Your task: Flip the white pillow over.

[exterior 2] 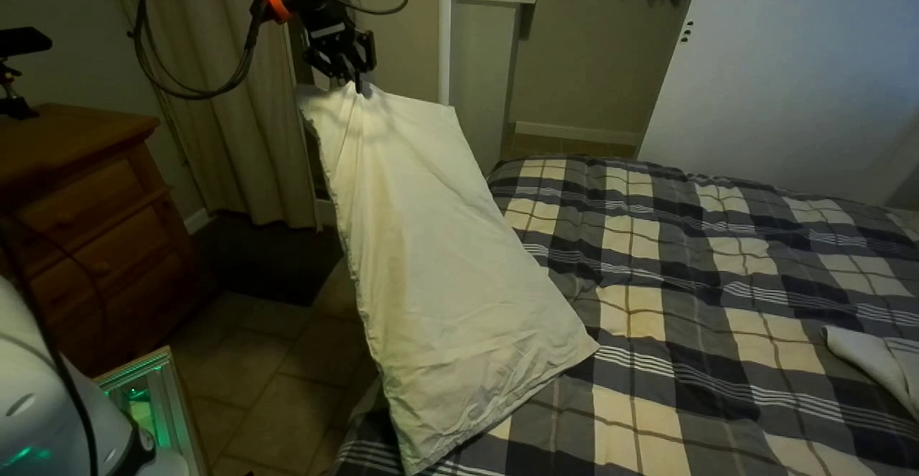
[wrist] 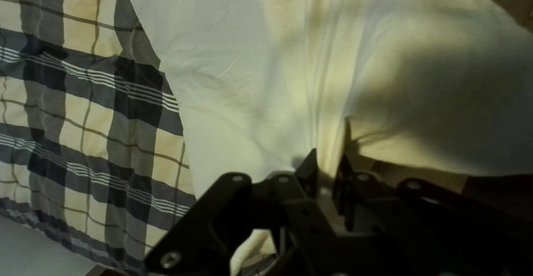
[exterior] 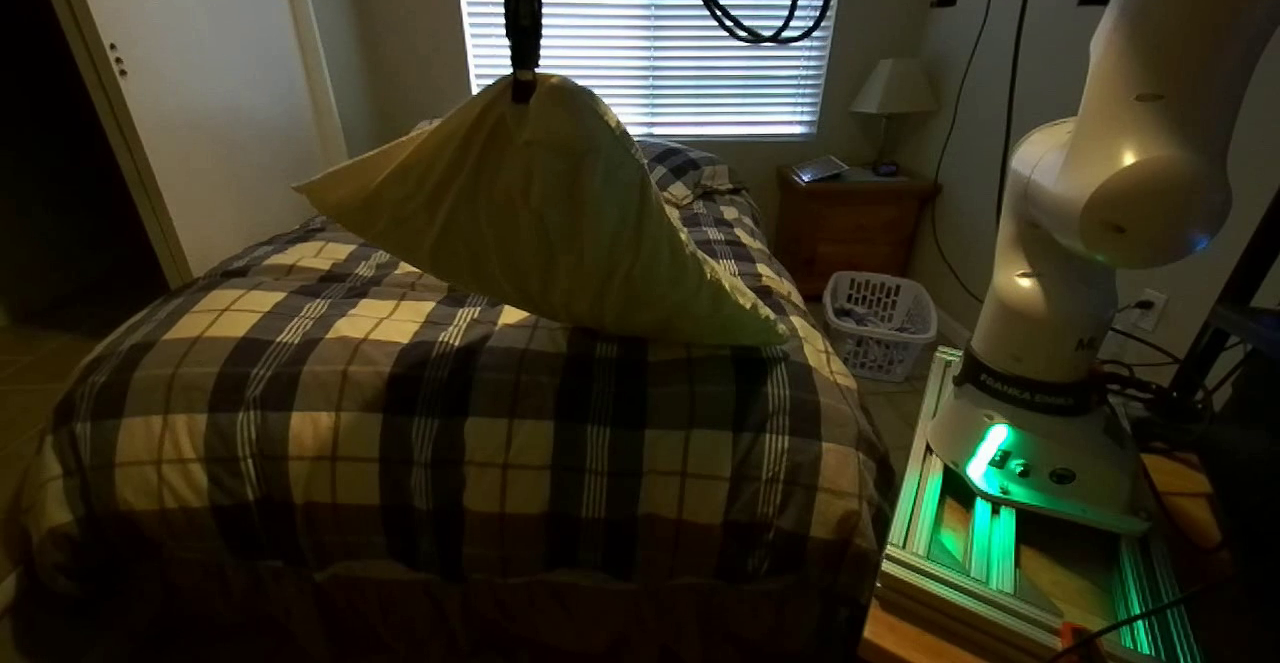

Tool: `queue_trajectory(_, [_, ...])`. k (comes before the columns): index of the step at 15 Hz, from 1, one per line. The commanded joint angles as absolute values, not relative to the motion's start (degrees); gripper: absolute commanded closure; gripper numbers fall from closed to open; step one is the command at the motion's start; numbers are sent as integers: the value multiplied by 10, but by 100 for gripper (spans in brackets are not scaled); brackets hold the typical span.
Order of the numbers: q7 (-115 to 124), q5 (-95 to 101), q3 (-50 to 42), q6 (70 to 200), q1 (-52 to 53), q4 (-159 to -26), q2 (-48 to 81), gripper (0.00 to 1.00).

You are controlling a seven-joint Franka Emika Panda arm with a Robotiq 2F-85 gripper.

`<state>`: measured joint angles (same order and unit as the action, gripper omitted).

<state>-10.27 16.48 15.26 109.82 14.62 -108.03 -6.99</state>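
The white pillow shows in both exterior views, large, plain and yellowish. It hangs tilted from my gripper, pinched at its upper edge. Its lower end rests on the plaid bed near the side edge, and its upper part is well above the bed. My gripper, also in an exterior view, is shut on a gathered fold of the pillow. In the wrist view the fold runs between the two fingertips, and the pillow fills much of the picture. The pillow's far face is hidden.
A plaid pillow lies at the bed's window end. A nightstand with a lamp and a white laundry basket stand beside the bed. A dresser and a pale folded cloth show in an exterior view.
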Motion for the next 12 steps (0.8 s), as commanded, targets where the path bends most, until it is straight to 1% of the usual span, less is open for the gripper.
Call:
queue_trajectory(1, [-107, 161, 165, 1091, 157, -1054, -61, 98])
queue_trajectory(6, [-110, 168, 182, 1079, 170, -1038, -74, 98])
queue_trajectory(11, [-132, 180, 186, 1024, 171, -985, -106, 98])
queue_trajectory(12, [-145, 208, 186, 1003, 166, -976, -114, 98])
